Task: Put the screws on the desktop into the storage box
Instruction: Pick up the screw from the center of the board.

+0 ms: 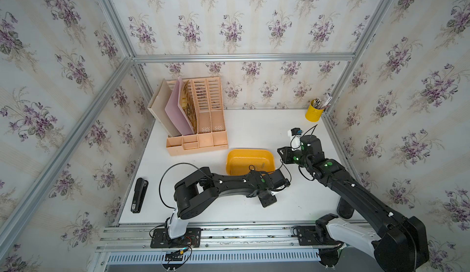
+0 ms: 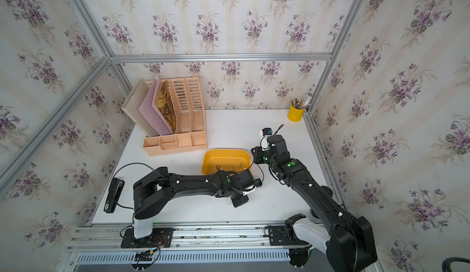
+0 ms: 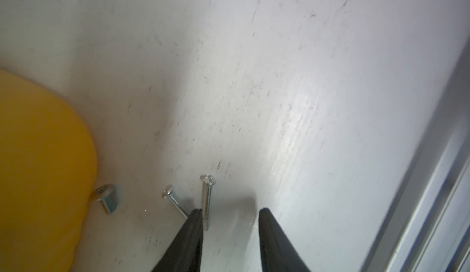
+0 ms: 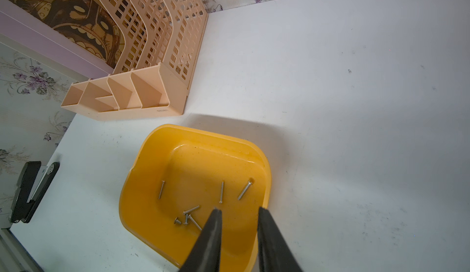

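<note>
On the bench [image 3: 279, 79], just outside the storage box [image 3: 43, 156], 3 screws [image 3: 170, 194] lie loose: long screw [image 3: 206, 202], shorter screw [image 3: 176, 204], stubby bolt [image 3: 106, 198].

Risks:
- The long screw sits inside the left gripper [image 3: 230, 211] gap but hard against 1 finger, not centred. On closing, the far finger would likely sweep it sideways, and it could roll or spin out.
- The shorter screw's tip runs behind that same finger, so a descent may nudge or trap it and the pinch could catch 2 at once.
- Thin round metal shafts, probably slippery. A weak pinch may drop 1 on the way to the box.
- The stubby bolt is right at the box wall, contact unclear. There is little room for a finger there, and the box could get shoved.

Look: all are silver and shiny. The long screw has a flat cross-slot head and a threaded shaft, the shorter one is the same type, and the bolt is squat with a wide socket head.

The left gripper is spread, holding nothing, low at the bench. The right gripper [image 4: 239, 209] is also spread and empty, hanging over the box, where about 7 boxed screws [image 4: 221, 191] lie on the yellow floor.

Further out in both top views: peach organizer [image 1: 195, 120], black stapler [image 1: 138, 194], yellow pen cup [image 1: 314, 111].
</note>
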Robot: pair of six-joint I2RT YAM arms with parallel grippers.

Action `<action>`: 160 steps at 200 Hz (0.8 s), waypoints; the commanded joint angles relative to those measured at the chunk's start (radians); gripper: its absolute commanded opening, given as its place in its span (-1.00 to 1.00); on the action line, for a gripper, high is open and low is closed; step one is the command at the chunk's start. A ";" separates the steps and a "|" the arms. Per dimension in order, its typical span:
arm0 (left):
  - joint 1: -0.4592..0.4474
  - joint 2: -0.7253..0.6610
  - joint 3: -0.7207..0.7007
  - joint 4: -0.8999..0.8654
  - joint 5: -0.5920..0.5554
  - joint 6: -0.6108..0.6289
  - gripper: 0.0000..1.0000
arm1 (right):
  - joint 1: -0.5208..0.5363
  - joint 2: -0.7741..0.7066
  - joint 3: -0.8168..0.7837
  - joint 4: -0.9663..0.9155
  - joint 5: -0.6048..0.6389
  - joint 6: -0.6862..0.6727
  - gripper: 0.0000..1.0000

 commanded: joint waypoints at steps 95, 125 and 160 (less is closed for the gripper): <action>0.011 0.027 -0.005 -0.021 0.049 0.010 -0.27 | 0.000 -0.032 -0.007 -0.030 0.019 -0.027 -0.42; 0.019 0.052 0.015 -0.044 0.055 0.005 -0.41 | 0.000 -0.039 0.002 -0.042 0.028 -0.032 -0.41; 0.019 0.058 0.007 -0.062 0.060 0.006 -0.51 | -0.004 -0.050 0.012 -0.059 0.059 -0.032 -0.41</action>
